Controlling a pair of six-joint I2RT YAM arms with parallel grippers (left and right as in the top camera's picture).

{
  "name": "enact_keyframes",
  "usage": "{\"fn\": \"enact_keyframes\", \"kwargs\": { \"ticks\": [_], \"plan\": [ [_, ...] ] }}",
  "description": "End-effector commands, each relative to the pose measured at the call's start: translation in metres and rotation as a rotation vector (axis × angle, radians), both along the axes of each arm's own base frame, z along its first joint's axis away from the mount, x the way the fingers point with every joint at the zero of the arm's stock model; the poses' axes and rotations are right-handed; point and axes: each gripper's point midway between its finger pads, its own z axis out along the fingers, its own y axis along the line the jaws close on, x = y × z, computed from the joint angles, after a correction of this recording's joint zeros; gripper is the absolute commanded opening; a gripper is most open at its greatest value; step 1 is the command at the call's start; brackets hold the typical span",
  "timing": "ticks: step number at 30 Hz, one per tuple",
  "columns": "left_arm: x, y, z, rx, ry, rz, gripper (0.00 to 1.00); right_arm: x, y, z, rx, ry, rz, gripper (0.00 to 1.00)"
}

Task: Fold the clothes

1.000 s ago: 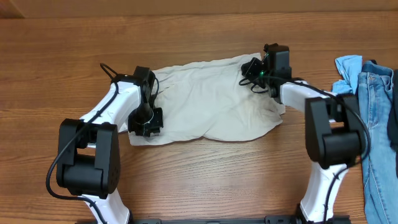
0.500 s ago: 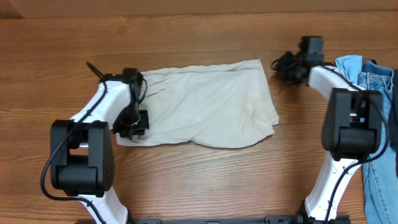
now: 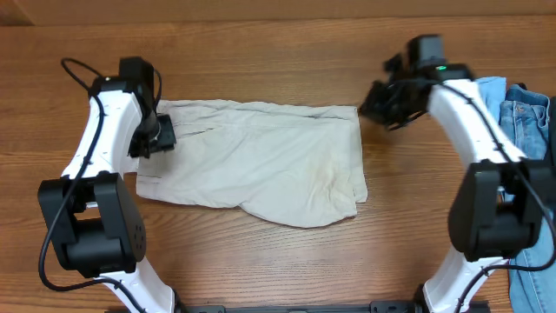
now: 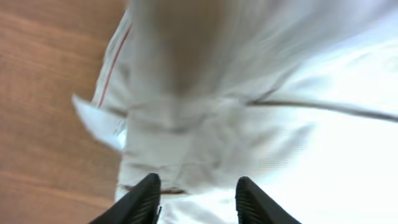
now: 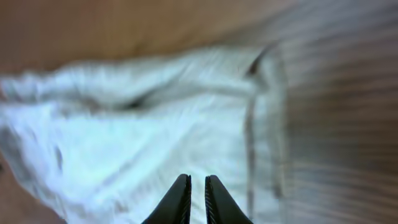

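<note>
The clothes, a pale beige pair of shorts, lie spread out flat and wrinkled on the wooden table between the two arms. My left gripper hovers over their left edge. In the left wrist view it is open, with only the fabric below and nothing between the fingers. My right gripper sits just past the shorts' top right corner, off the cloth. In the right wrist view it shows a narrow slit between the fingers and holds nothing, and the blurred fabric lies ahead.
Blue jeans and a lighter blue garment lie piled at the right edge, behind the right arm. Bare wooden table surrounds the shorts.
The shorts were drawn out flatter and slid left. My left gripper moved up and left and opened, letting go of the cloth. My right gripper left the top right corner, and its fingers have parted slightly.
</note>
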Motion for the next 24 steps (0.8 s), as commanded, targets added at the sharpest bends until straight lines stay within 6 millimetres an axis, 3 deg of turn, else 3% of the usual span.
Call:
{"fn": "enact_keyframes", "kwargs": {
  "ticks": [1,4,9,15,17,21,24],
  "plan": [
    [0.011,-0.019,0.013,-0.073,-0.047,-0.043,0.45,-0.023,0.003,-0.041,-0.165,0.05,0.027,0.68],
    [0.008,-0.02,0.013,-0.074,-0.036,-0.053,0.45,-0.014,-0.006,-0.057,-0.242,-0.003,0.002,0.69],
    [-0.001,-0.021,0.012,-0.077,0.002,-0.057,0.45,0.001,-0.004,-0.06,-0.23,-0.075,0.0,0.61],
    [-0.006,-0.021,0.012,-0.078,0.022,-0.064,0.45,0.005,0.018,-0.083,-0.123,-0.072,0.075,0.43],
    [-0.007,-0.021,0.012,-0.077,0.026,-0.075,0.45,0.007,0.018,-0.083,-0.125,-0.079,0.074,0.37],
    [-0.006,-0.02,0.012,-0.074,0.024,-0.078,0.45,0.012,0.018,-0.076,-0.121,-0.107,0.071,0.11],
    [-0.005,-0.02,0.012,-0.072,0.019,-0.079,0.45,0.019,0.019,-0.051,-0.113,-0.17,0.065,0.04]
  ]
}}
